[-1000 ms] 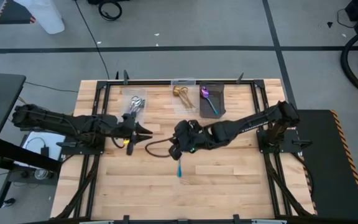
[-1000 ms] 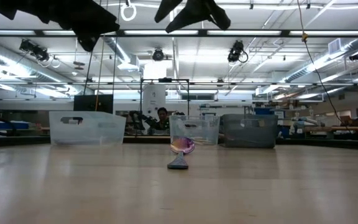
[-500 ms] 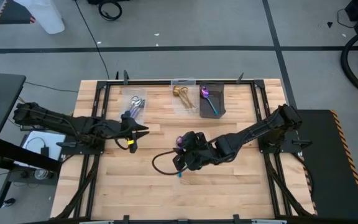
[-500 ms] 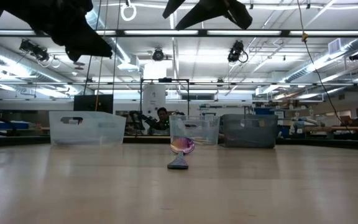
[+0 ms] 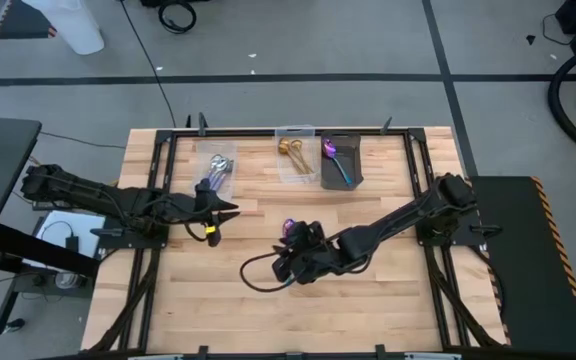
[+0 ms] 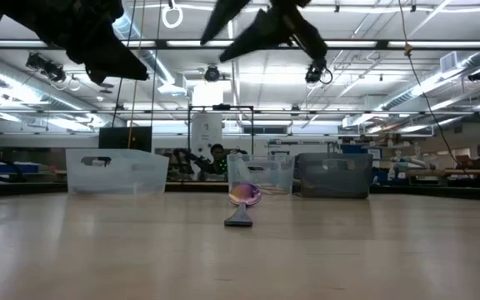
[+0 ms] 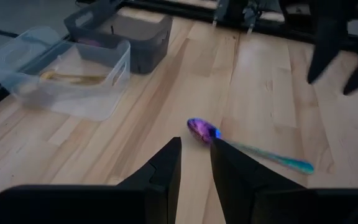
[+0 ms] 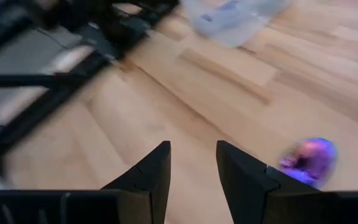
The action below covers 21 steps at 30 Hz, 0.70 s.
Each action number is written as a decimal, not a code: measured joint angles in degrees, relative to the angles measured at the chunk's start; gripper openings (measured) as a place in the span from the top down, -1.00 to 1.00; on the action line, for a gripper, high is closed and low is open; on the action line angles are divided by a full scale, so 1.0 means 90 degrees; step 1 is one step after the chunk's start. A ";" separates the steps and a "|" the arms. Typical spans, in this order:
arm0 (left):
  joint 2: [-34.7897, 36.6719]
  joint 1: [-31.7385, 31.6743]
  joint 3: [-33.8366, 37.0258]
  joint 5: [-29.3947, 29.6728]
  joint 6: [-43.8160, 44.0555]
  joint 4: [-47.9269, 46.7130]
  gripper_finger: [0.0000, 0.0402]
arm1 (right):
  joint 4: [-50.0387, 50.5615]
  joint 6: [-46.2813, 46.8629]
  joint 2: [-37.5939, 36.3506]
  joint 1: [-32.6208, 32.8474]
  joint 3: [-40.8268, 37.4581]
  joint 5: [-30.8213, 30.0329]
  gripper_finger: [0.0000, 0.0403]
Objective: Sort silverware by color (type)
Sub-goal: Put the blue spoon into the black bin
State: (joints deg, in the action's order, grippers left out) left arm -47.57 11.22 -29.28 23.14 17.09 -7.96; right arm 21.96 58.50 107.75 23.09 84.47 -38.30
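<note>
Right arm is swinging lower over the wooden table (image 5: 368, 300) since a second ago, right tool (image 5: 284, 272) hanging open above the iridescent purple-blue spoon with teal handle (image 7: 244, 144), which is lying on the boards; left tool (image 5: 230, 208) is hovering near the clear bin (image 5: 218, 165), fingers (image 7: 166, 165) parted, empty

The right gripper (image 8: 191, 163) hung over the wooden table (image 8: 166, 93) with its jaws parted and empty, an iridescent purple spoon bowl (image 8: 308, 158) lying just beside them and a clear bin (image 8: 232, 18) farther off.
</note>
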 joint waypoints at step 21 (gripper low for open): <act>0.0102 -0.0061 0.0002 0.0027 0.0060 -0.0210 0.53 | 0.0857 0.0707 0.1312 -0.0400 0.0004 0.1115 0.12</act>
State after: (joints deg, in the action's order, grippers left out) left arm -46.66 10.68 -29.26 23.38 17.63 -9.85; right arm 29.67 64.86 119.55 19.48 84.51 -28.27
